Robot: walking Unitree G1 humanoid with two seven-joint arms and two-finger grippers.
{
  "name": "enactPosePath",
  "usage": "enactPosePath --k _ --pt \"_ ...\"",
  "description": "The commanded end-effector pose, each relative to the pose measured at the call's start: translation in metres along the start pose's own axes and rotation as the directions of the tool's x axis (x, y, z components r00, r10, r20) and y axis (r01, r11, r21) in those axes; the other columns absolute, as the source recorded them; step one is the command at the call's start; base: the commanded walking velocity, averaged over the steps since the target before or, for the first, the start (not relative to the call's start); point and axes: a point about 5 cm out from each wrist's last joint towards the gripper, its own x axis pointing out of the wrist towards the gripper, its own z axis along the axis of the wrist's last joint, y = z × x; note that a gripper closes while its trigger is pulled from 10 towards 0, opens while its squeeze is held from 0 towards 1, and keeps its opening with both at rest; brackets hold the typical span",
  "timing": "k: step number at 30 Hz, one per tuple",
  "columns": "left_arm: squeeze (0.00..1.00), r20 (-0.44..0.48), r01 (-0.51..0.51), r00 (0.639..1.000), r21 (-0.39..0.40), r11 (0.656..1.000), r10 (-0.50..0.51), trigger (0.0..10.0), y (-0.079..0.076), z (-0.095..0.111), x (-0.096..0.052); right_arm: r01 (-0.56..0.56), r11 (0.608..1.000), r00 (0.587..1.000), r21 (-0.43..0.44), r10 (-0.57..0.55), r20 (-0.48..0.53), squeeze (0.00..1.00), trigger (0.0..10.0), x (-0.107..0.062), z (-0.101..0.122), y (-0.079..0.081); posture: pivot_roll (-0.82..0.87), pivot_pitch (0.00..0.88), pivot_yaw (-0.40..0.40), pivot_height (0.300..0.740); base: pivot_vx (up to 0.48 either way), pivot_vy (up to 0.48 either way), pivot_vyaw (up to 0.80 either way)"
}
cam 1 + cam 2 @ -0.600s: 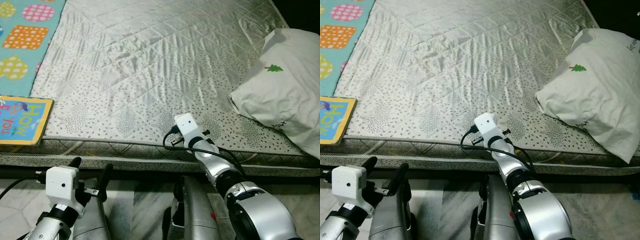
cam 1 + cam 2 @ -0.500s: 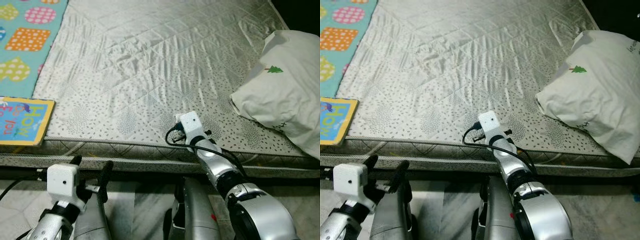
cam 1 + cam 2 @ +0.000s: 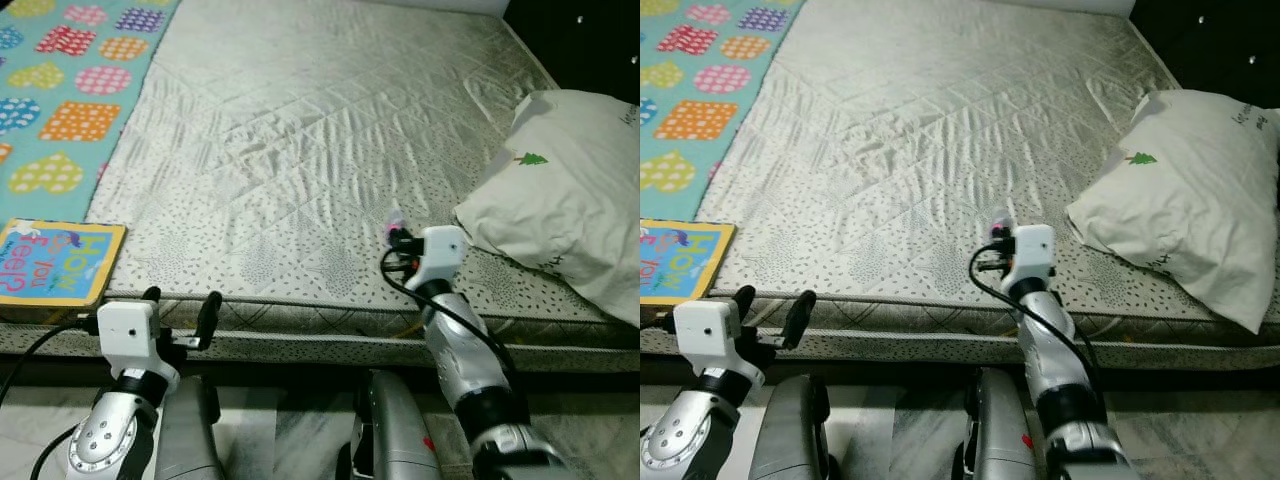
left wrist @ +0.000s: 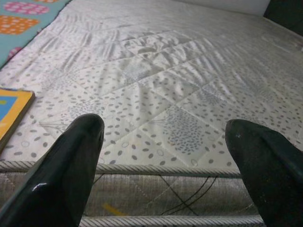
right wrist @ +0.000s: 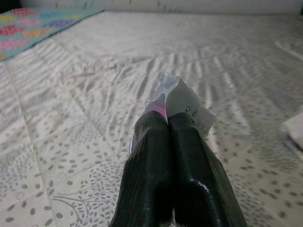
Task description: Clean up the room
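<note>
The mattress [image 3: 320, 150], covered in quilted silver-grey fabric printed with small leaf specks, serves as the reference surface; its piped front edge faces the robot, and pale marbled floor [image 3: 290, 430] lies below that edge. A teal play mat [image 3: 60, 100] with coloured patches lies along the mattress's left side, and a white pillow [image 3: 565, 200] bearing a small green tree motif rests at its right side, against a dark background. A picture book [image 3: 55, 265] sits flat at the mattress's front-left corner, probably another item awaiting tidying. The right gripper [image 5: 168, 120], raised just above the mattress near its front edge and beside the pillow, has its fingers pressed together on a small crumpled scrap of paper [image 5: 182, 101] with a pink patch; held clear of the fabric, the scrap seems ready for carrying to a bin. The left gripper [image 3: 180, 305] waits with fingers spread at the mattress's front edge, near the book, holding nothing.
</note>
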Motion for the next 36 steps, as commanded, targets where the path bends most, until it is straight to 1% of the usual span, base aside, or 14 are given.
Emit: enactPosePath --k 1,2,4,6,7,8,11,14,19,27,36 --pt "0.0 -0.002 -0.001 1.0 0.001 1.0 0.001 10.0 -0.001 -0.003 0.001 0.013 1.0 1.0 0.011 -0.013 0.02 0.0 9.6 -0.002 0.01 -0.002 -0.01 0.074 -0.098 0.555 0.0 0.0 0.0" --pt "0.0 0.001 -0.005 1.0 0.001 1.0 0.005 10.0 -0.001 -0.003 0.002 0.015 1.0 1.0 0.012 -0.015 0.015 0.0 10.0 -0.004 0.011 -0.002 -0.01 0.074 -0.098 0.555 0.0 0.0 0.0" --pt "0.0 0.005 -0.016 1.0 -0.001 1.0 0.016 10.0 0.0 -0.004 0.003 0.017 1.0 1.0 0.014 -0.017 0.019 0.0 10.0 -0.007 0.013 -0.002 -0.01 0.067 -0.096 0.555 0.0 0.0 0.0" --pt "0.0 0.015 -0.04 0.999 -0.007 0.999 0.04 10.0 0.002 -0.004 0.005 0.056 0.998 0.998 0.036 -0.056 0.018 0.0 10.0 -0.015 0.016 -0.007 -0.01 0.057 -0.095 0.555 0.0 0.0 0.0" --pt "0.0 0.015 -0.04 0.999 -0.007 0.999 0.04 10.0 0.002 -0.004 0.005 0.056 0.998 0.998 0.036 -0.056 0.018 0.0 10.0 -0.015 0.016 -0.007 -0.01 0.057 -0.095 0.555 0.0 0.0 0.0" --pt "0.0 0.02 -0.047 0.999 -0.012 0.999 0.047 10.0 0.003 -0.003 0.006 0.078 0.996 0.997 0.042 -0.078 0.003 0.0 10.0 -0.02 0.015 -0.01 -0.01 0.054 -0.093 0.555 0.0 0.0 0.0" --pt "0.0 0.027 -0.054 0.998 -0.018 0.998 0.054 10.0 0.003 -0.002 0.008 0.089 0.994 0.996 0.063 -0.088 -0.013 0.0 10.0 -0.024 0.013 -0.013 0.0 0.052 -0.088 0.555 0.0 0.0 0.0" --pt "0.0 0.031 -0.048 0.998 -0.024 0.999 0.049 10.0 0.001 -0.002 0.01 0.075 0.993 0.997 0.096 -0.075 -0.004 0.0 10.0 -0.024 0.016 -0.011 0.0 0.052 -0.083 0.555 0.0 0.0 0.0" --pt "0.0 0.032 -0.033 0.999 -0.029 0.999 0.034 10.0 -0.002 -0.002 0.01 0.047 0.992 0.999 0.115 -0.049 0.015 0.0 10.0 -0.017 0.029 -0.006 0.0 0.058 -0.081 0.589 0.0 0.0 0.0" --pt "0.0 0.026 -0.031 0.999 -0.028 0.999 0.032 10.0 -0.003 -0.004 0.008 0.047 0.991 0.999 0.123 -0.048 0.005 0.0 10.0 -0.015 0.033 -0.01 -0.01 0.067 -0.089 0.638 0.0 0.0 0.0" --pt "0.0 0.018 -0.034 0.999 -0.027 0.999 0.034 10.0 -0.004 -0.006 0.007 0.061 0.99 0.998 0.123 -0.061 -0.001 0.0 10.0 -0.015 0.034 -0.008 -0.01 0.08 -0.089 0.701 0.0 0.0 0.0"
